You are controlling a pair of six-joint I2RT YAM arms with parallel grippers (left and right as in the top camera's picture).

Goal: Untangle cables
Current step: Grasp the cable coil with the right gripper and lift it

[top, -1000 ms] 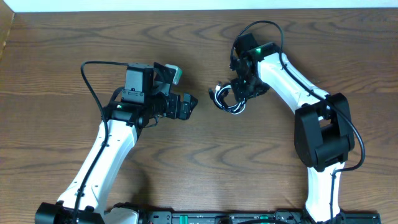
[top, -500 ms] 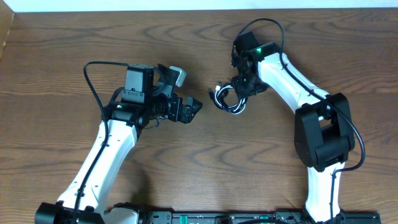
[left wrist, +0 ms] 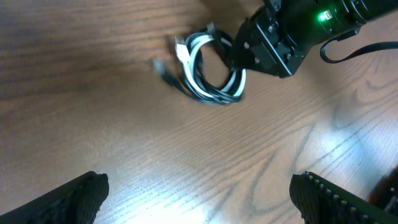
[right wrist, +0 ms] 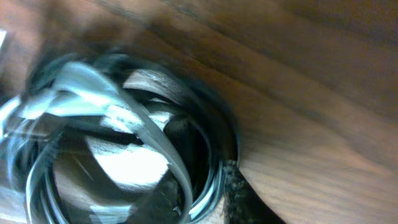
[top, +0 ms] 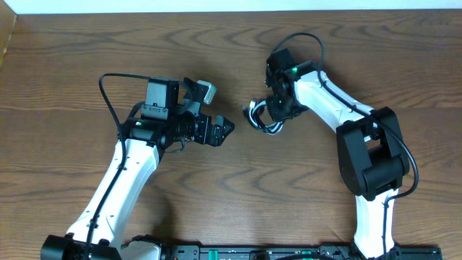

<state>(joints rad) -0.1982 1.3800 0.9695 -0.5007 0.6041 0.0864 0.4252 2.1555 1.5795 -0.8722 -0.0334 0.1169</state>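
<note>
The cables [top: 261,118] are a small coil of black and white cords on the wooden table, right of centre. In the left wrist view the cables [left wrist: 208,68] lie ahead, with small plug ends at their left. My right gripper [top: 279,110] sits on the coil's right side; it also shows in the left wrist view [left wrist: 267,46]. In the right wrist view the cables [right wrist: 124,124] fill the left half of the frame, blurred, and the right gripper [right wrist: 205,193] has strands pinched between its fingers. My left gripper [top: 227,128] is open and empty, a short way left of the coil; its fingers stand wide apart [left wrist: 199,202].
The wooden table [top: 238,188] holds nothing else. Thick black arm cables [top: 108,94] [top: 307,36] loop above each arm, one by the left arm and one by the right arm. The table's back edge [top: 231,9] meets a white wall.
My left gripper has moved right, closer to the coil. My right gripper has lowered onto the coil.
</note>
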